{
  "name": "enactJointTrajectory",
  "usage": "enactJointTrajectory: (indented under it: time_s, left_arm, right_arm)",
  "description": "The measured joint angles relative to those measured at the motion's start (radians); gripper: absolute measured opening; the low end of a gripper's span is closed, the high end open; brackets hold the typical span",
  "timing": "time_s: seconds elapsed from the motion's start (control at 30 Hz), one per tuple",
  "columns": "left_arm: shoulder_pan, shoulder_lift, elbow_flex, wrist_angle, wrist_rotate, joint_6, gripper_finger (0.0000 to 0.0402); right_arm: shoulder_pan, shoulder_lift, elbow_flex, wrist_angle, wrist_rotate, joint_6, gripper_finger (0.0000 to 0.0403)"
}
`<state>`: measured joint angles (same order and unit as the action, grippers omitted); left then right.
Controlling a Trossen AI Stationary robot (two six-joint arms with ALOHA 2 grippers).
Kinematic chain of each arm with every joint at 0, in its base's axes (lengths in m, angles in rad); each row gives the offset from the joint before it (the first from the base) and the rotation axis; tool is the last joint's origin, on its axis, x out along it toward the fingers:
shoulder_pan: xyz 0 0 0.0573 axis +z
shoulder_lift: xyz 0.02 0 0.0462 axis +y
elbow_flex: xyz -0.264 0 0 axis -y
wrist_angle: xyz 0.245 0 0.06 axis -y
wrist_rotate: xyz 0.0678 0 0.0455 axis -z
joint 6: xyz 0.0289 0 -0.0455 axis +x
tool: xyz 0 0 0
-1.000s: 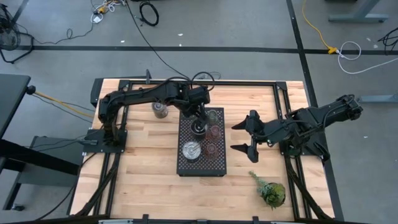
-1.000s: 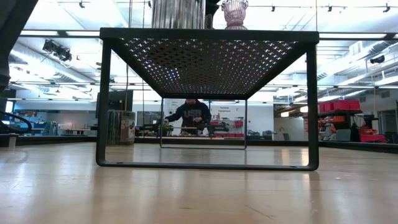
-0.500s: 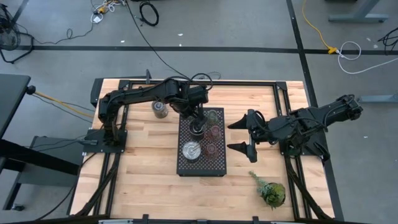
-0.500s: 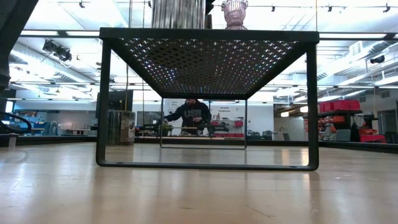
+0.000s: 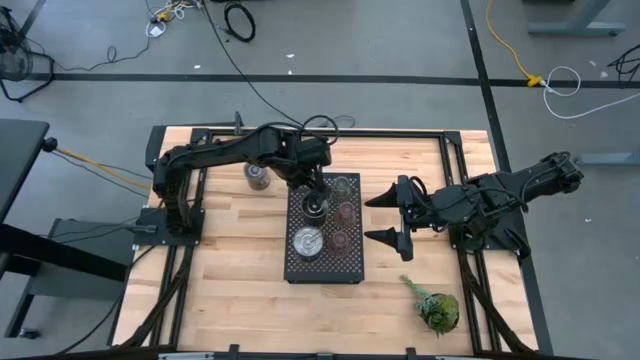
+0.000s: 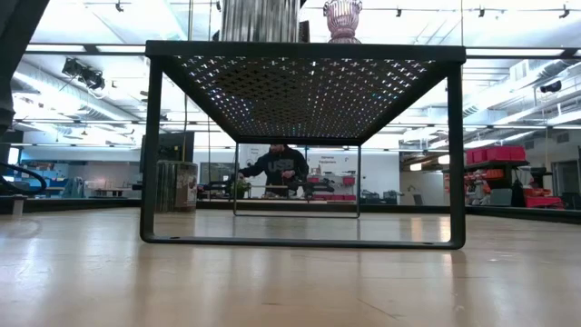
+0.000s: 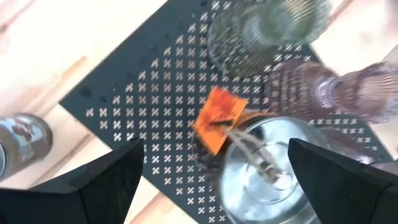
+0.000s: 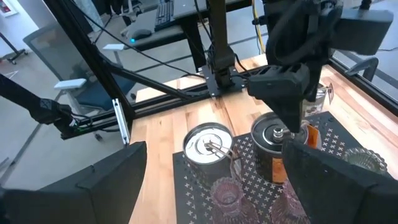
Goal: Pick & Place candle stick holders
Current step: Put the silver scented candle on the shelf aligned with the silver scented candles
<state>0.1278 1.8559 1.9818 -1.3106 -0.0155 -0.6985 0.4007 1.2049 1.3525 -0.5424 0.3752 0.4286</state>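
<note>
Left wrist view has the left pincer spread wide, gripping nothing, with a silvery holder standing free on the black tray straight below its fingers, an orange label on its side. From above, this pincer has drawn slightly back from that holder over the last second, so I judge the placement done and the arm leaving. Just past the holder stand a green glass holder and a pink holder, also on the tray. Off the tray's edge, another metal holder waits on the table, probably next. The right pincer, spread too, has edged closer to the tray's far side.
</note>
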Motion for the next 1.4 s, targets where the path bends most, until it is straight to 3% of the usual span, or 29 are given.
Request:
enactJointTrajectory:
  time_s: [0.23,0.37,0.5,0.73,1.0,1.4]
  left_arm:
    - [0.002,0.000,0.105,-0.113,-0.056,0.060,0.0399]
    - [0.031,-0.015,0.152,-0.262,-0.223,0.046,0.0399]
    - [0.097,-0.076,0.131,-0.250,-0.149,0.086,0.0399]
    - [0.242,-0.185,-0.089,-0.258,-0.152,0.081,0.0399]
    - [0.359,-0.257,-0.378,-0.256,-0.066,0.052,0.0399]
    - [0.355,-0.253,-0.434,-0.208,-0.281,0.108,0.0399]
  right_arm:
    - [0.000,0.000,0.000,0.007,0.000,0.000,0.0369]
    - [0.000,0.000,0.000,0.010,0.000,0.000,0.0369]
    - [0.000,0.000,0.000,0.012,0.000,0.000,0.0369]
    - [0.000,0.000,0.000,0.033,-0.001,0.000,0.0369]
    - [0.000,0.000,0.000,0.037,0.000,0.000,0.0369]
    - [0.000,0.000,0.000,0.043,0.000,0.000,0.0369]
